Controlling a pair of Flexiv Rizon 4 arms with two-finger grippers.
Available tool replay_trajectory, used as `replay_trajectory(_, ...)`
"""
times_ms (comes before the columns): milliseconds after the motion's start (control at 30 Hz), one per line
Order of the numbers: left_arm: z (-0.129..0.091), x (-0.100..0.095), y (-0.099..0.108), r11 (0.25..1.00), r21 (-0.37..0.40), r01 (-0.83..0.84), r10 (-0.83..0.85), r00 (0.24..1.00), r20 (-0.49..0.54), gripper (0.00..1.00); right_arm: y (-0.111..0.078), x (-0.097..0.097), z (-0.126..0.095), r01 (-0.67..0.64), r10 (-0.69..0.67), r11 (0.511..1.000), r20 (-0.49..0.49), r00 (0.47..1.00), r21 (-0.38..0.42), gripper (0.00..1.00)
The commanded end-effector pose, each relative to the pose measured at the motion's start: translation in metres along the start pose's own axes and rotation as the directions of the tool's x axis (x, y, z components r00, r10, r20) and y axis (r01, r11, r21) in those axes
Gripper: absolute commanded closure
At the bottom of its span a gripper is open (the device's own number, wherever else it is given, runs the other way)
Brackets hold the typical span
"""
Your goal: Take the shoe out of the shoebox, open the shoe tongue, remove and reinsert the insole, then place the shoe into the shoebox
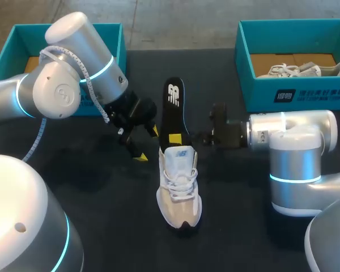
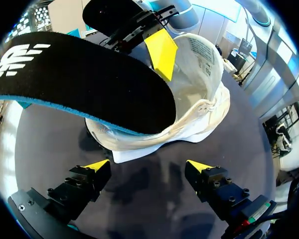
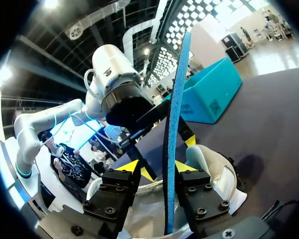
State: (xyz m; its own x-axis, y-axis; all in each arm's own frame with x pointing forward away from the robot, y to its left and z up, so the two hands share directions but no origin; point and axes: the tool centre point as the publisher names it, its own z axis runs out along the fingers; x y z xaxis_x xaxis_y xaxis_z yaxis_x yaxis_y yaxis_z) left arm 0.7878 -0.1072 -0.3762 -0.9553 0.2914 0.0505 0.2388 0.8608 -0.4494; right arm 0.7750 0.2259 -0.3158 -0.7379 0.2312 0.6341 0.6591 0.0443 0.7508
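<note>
Head view: has the right gripper part open around the black insole point(image 1: 174, 105), slanting up out of the heel of the white sneaker point(image 1: 179, 187). Left wrist view: holds the left gripper point(image 2: 148, 167) spread and empty just behind that heel. Right wrist view: shows the insole edge-on between the parted fingers. Judged mid insole step, whether pulling out or refitting unclear, next needing the insole slid flat inside the sneaker.

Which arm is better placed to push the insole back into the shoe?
Right. The right gripper is part open around the insole, whose lower end sits at the opening of the shoe. The left gripper is open and empty near the heel, so it could probably only steady the shoe.
</note>
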Motion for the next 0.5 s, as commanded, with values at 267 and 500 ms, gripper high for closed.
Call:
replay_trajectory(267,0.0008,0.0008,0.0005,1.000,0.000,-0.001,0.001,1.000,0.003,0.00,0.0126,-0.0036,-0.0027,0.008,-0.008,1.000,0.015,1.000,-0.030,0.70)
replay_trajectory(500,0.0008,0.0008,0.0005,1.000,0.000,-0.001,0.001,1.000,0.003,0.00,0.0144,-0.0077,-0.0004,0.010,-0.009,0.999,0.013,1.000,-0.038,1.00)
